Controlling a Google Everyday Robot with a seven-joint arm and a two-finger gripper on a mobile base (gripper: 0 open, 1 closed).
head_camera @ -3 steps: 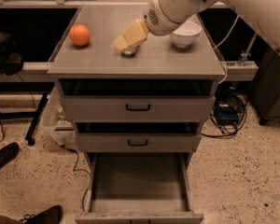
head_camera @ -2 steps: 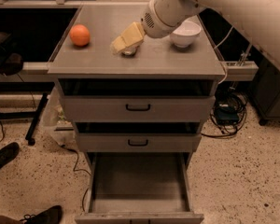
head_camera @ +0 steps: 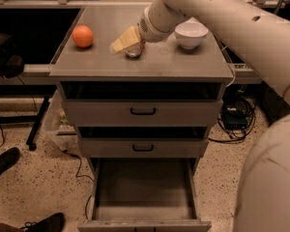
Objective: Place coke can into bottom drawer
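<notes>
Coke can (head_camera: 134, 51) is sitting on the table (head_camera: 193, 65), near the middle, between the orange (head_camera: 82, 36) and the white bowl (head_camera: 191, 34). Only a small shiny bit of it is showing. The end effector (head_camera: 122, 42) is hanging right over it and hiding most of it, so nobody can say if the can is standing up or lying down. The end effector is coming off the big white arm (head_camera: 241, 28) and pointing toward the orange side. It is not squeezing the can, but it is not possible to tell if it is loose around it or is only close by.

The bottom drawer (head_camera: 144, 192) is standing pulled out, low down by the floor. Nothing is showing inside its grey tray. The two upper drawers (head_camera: 143, 114) with black handles are sitting above it.

The can is probably light and thin. Its metal skin is looking smooth, so it may be slipping easily. A hard squeeze could be denting it. It is round too, so it may be rolling away if it gets bumped. The best place for holding it is likely across the middle of its round side, with a soft, steady squeeze. The drawer is far below the table, so the can is needing a slow ride down, not a drop.
</notes>
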